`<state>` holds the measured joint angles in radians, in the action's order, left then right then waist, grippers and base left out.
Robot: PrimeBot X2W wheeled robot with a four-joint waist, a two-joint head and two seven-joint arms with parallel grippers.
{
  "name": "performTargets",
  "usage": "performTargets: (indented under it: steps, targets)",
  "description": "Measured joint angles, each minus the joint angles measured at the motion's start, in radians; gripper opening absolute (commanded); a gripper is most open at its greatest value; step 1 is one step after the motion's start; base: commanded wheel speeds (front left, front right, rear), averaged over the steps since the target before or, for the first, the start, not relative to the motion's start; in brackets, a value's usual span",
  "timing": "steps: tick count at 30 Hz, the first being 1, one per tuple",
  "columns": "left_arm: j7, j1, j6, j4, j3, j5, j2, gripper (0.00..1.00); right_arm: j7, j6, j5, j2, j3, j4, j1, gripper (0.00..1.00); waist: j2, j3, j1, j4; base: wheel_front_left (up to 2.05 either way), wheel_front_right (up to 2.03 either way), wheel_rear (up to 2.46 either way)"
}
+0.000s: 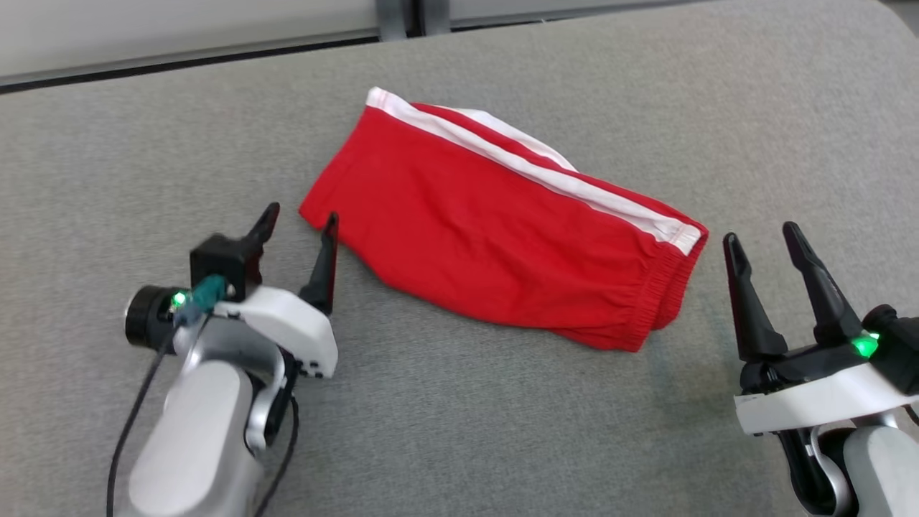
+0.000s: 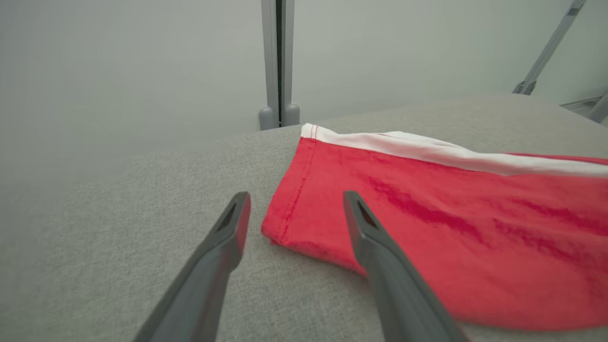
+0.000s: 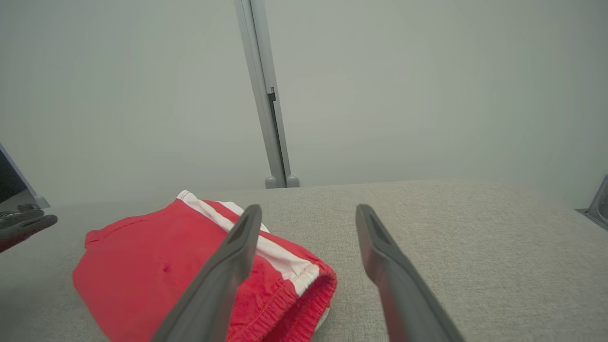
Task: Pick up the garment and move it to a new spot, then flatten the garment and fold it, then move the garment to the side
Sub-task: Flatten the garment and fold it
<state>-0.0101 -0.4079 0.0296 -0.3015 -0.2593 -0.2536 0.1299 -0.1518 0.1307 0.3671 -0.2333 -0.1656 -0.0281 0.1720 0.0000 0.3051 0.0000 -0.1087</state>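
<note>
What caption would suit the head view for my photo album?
Folded red shorts lie on a grey fabric surface, flanked by the open left gripper and open right gripper.

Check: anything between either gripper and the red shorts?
Nothing visible. The left gripper, open, sits at the hem corner of the red shorts; the right gripper, open, is just off the waistband end, grey table between.

Left tool (image 1: 302, 212), right tool (image 1: 759, 231): jaws apart.
</note>
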Motion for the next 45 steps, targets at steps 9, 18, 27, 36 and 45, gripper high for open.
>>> performTargets:
  steps: [9,18,27,36,45]
  targets:
    - [-0.062,-0.199,-0.039,-0.358,0.016,-0.047,-0.001,1.0,-0.035,0.0,0.045,0.01,-0.031,-0.049,0.034,1.0,0.0,0.057,0.0,-0.076,0.0,0.0,0.0]
    - [-0.094,-0.294,-0.056,-0.508,-0.007,-0.056,-0.017,0.09,-0.058,0.0,0.077,0.023,-0.051,-0.078,0.056,1.0,0.0001,0.063,0.0,-0.095,0.0,0.0,0.0]
    - [0.007,-0.294,-0.042,-0.538,-0.033,-0.046,-0.044,0.0,-0.074,0.0,0.084,0.023,-0.05,-0.095,0.074,1.0,0.0,0.063,0.0,-0.076,0.0,0.0,0.0]
    - [0.136,-0.085,0.009,-0.386,-0.001,-0.103,-0.06,0.0,-0.071,0.0,0.081,0.014,-0.031,-0.104,0.041,1.0,0.0,0.022,0.0,-0.011,0.0,0.0,0.0]
    - [0.073,0.167,0.079,-0.13,-0.014,-0.127,-0.062,0.0,-0.031,0.0,0.066,-0.002,-0.007,-0.083,-0.009,1.0,0.0,-0.03,0.0,0.067,0.0,0.0,0.0]
